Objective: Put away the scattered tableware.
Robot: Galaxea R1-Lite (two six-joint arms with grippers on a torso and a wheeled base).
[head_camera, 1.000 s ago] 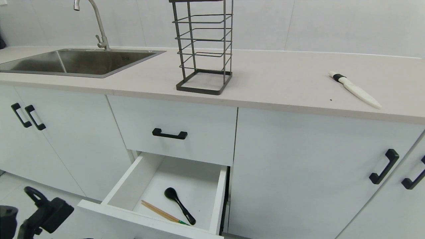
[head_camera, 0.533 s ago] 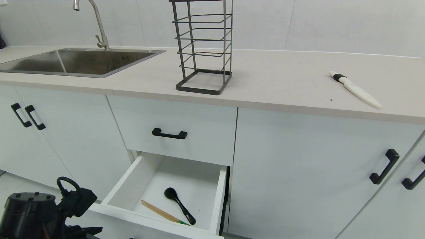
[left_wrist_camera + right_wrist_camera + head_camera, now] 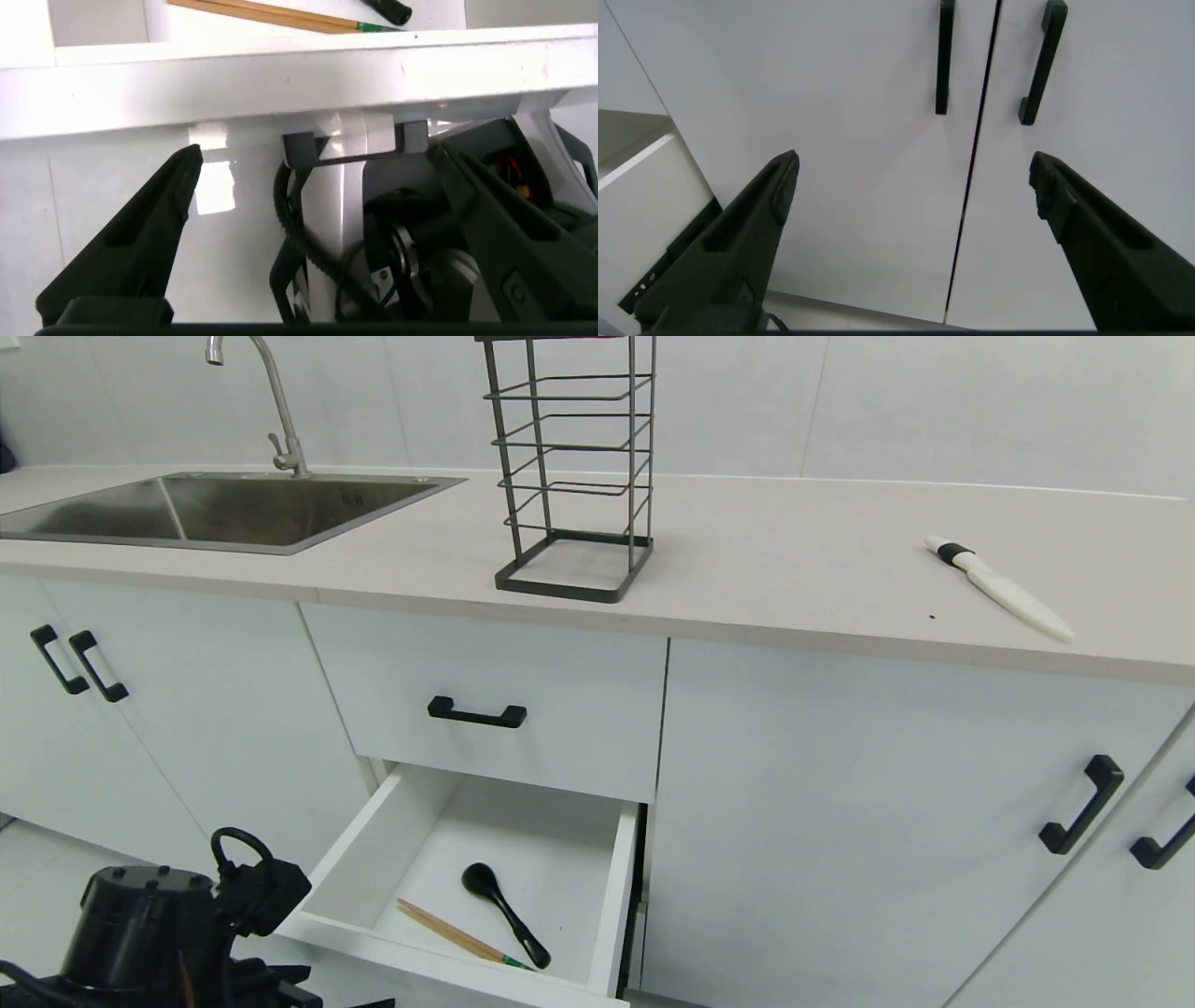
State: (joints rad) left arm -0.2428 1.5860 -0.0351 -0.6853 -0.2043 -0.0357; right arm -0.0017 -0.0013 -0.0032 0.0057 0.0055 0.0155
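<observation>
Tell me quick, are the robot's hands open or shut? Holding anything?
Left gripper: open, holding nothing.
Right gripper: open, holding nothing.

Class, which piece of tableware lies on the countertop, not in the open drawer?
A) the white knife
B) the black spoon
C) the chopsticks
A: the white knife lies on the countertop, while the black spoon and chopsticks lie inside the open drawer.

left arm (image 3: pixel 154 924) has come to the right from the head view's lower-left corner over the last second, and now covers the near-left corner of the open drawer (image 3: pixel 448 959) front
</observation>
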